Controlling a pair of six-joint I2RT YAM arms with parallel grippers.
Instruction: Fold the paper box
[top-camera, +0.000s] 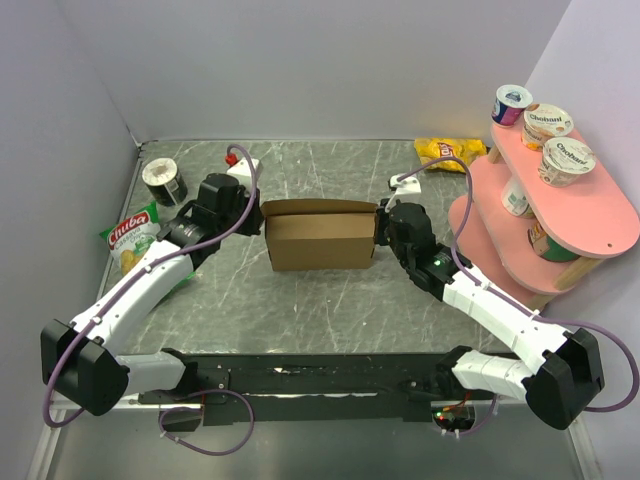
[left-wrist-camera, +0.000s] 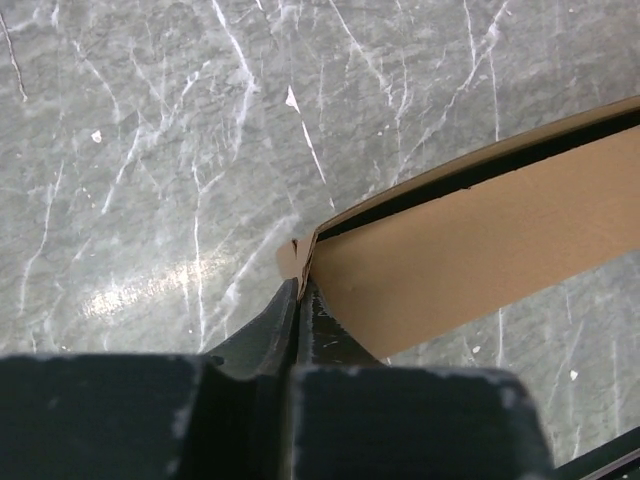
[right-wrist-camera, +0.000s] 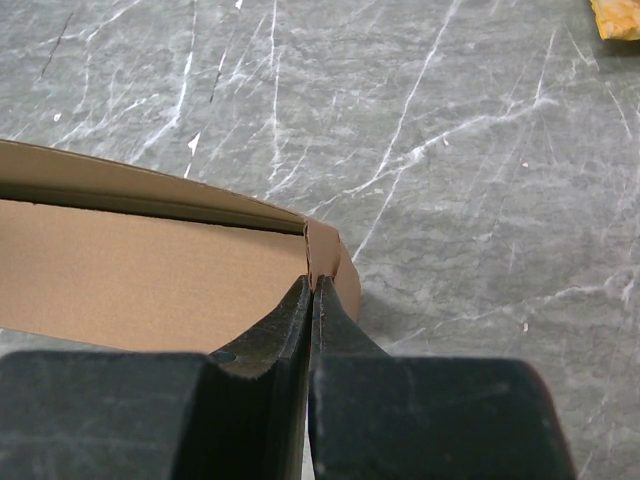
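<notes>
Brown cardboard is pinched at both ends. Your left claw (left-wrist-camera: 300, 290) is clenched on a small tab at the left end corner of the paper box (top-camera: 320, 240), with the cardboard edge squeezed between its fingertips. Your right claw (right-wrist-camera: 311, 290) is clenched the same way on the tab at the box's right end corner.

The box sits mid-worktop (top-camera: 300, 310), spanning the gap between the two claws. It's a low rectangular shell with one long side facing the arm bases. The top panel is slightly bowed, and both wrist views show a dark gap under its edge.

The worktop is grey marble-pattern with white streaks.

Outward on the left:
- a green Chuba snack bag (top-camera: 130, 238) just beside the left arm
- a black-and-white tub (top-camera: 163, 181) near the far left corner

Outward on the right:
- a yellow snack bag (top-camera: 447, 152) at the far edge
- a pink tiered shelf (top-camera: 600, 215) carrying Chobani yogurt cups (top-camera: 567, 160), well apart from the box
</notes>
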